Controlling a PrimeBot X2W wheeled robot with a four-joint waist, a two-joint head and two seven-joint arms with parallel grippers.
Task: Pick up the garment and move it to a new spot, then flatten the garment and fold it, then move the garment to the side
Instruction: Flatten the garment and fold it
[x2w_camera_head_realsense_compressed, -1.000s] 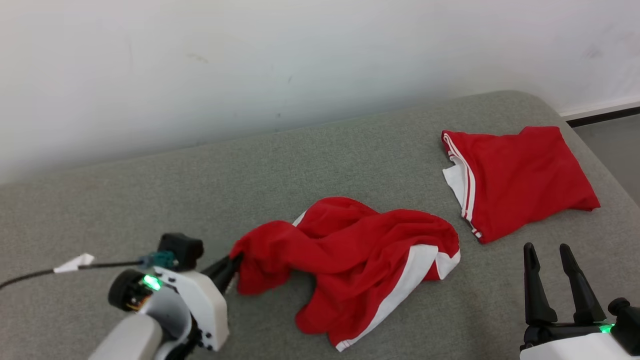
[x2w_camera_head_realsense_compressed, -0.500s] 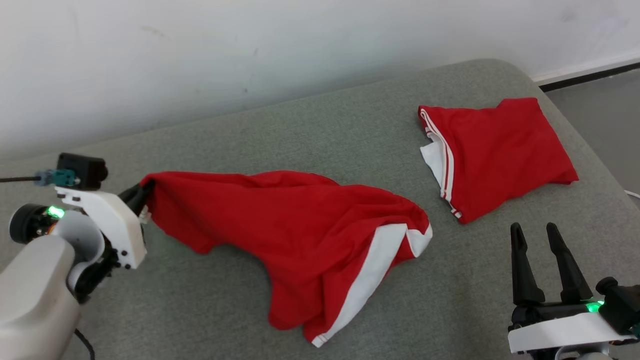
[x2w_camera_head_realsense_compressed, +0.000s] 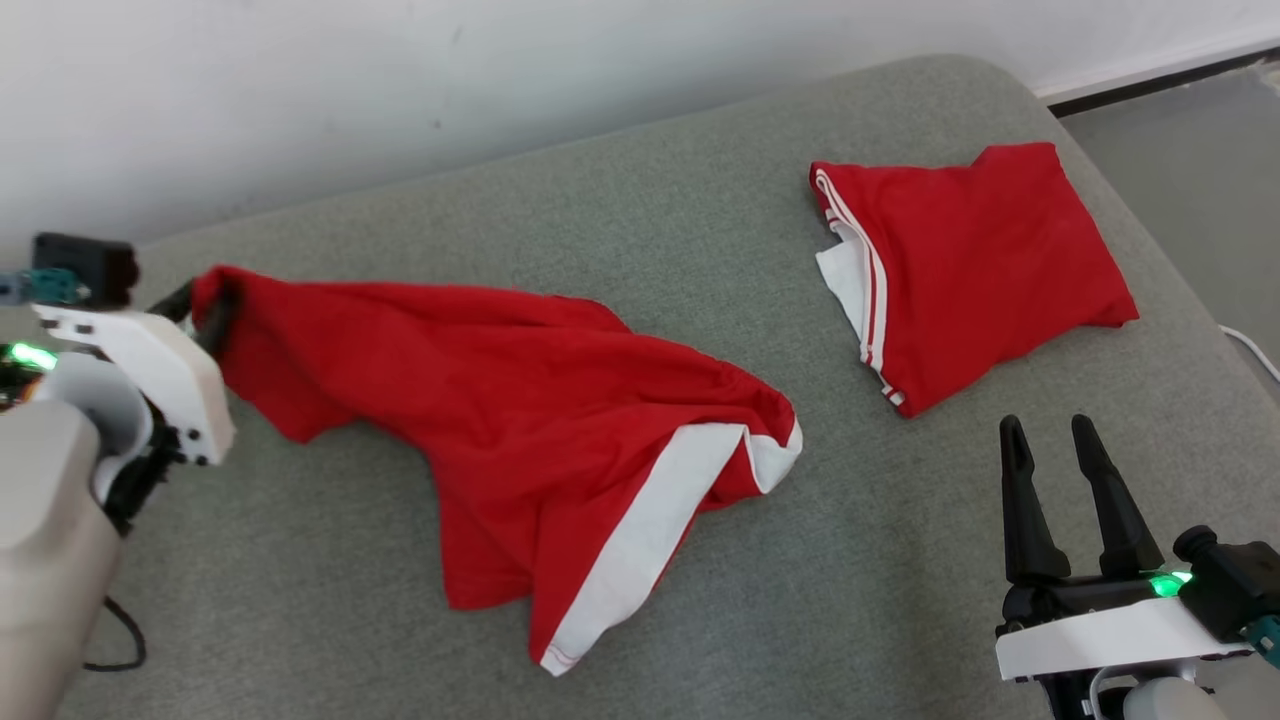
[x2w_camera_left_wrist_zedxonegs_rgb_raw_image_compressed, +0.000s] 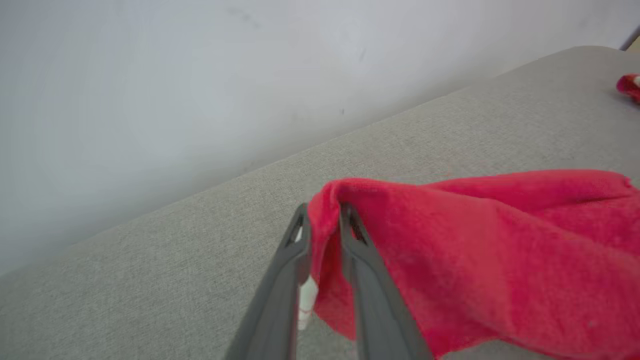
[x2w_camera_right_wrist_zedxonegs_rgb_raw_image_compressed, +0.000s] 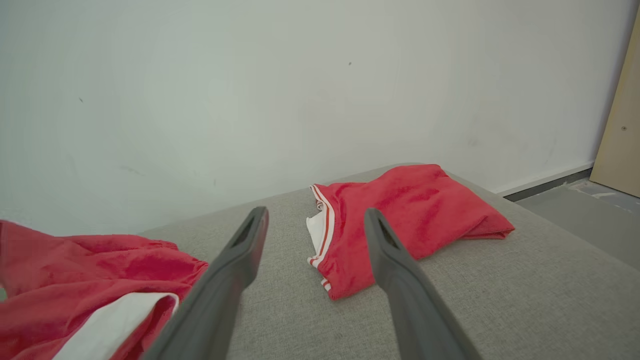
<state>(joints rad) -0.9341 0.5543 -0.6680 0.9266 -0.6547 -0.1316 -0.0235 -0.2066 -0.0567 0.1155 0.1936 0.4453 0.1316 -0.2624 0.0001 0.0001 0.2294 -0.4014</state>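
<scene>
Grey couch (x2w_camera_head_realsense_compressed: 700, 200) against a white wall (x2w_camera_head_realsense_compressed: 400, 80). A red garment (x2w_camera_head_realsense_compressed: 500, 400) with a white stripe lies spread across its middle, one corner between the left tool's opening fingers. The right tool (x2w_camera_head_realsense_compressed: 1045, 430) hovers open and empty, near a folded cloth (x2w_camera_head_realsense_compressed: 980, 260), also red.

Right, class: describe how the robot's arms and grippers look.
The left gripper and right gripper each have two long, dark, tapering fingers on a white housing with a green light. The left forearm is pale grey; a black camera block sits on its wrist.
</scene>
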